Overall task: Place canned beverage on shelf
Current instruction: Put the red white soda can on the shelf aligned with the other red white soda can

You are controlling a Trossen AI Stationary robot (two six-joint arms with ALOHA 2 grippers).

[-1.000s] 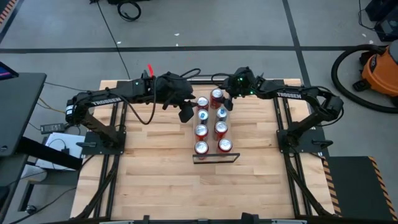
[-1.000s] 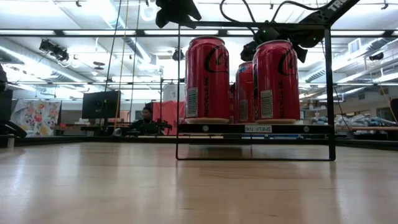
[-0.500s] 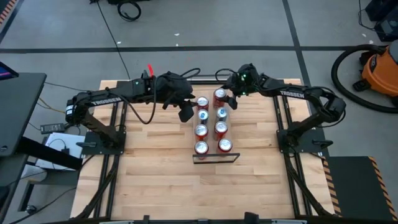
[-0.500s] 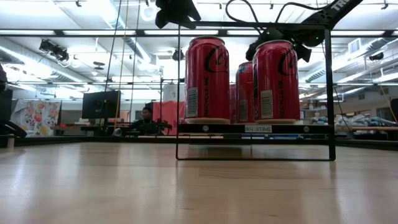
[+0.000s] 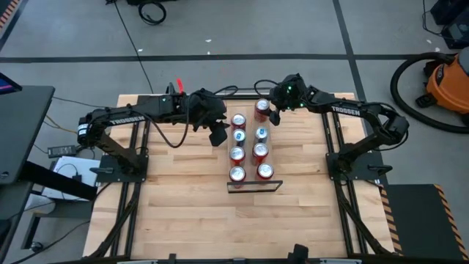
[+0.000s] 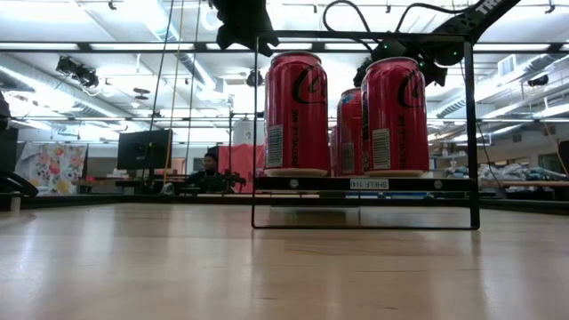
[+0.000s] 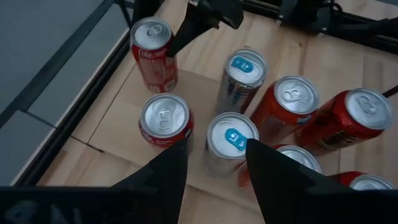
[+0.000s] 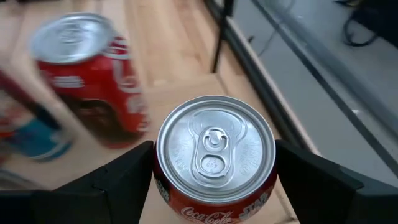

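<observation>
Gripping a red can [image 8: 214, 163], the right gripper [image 8: 214, 180] (jaws closed on it) hovers.

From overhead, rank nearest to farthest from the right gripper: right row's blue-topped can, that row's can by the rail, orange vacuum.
1. Blue-topped can, beside the right gripper.
2. Rail-end can, same row.
3. Orange vacuum, on the floor.
</observation>
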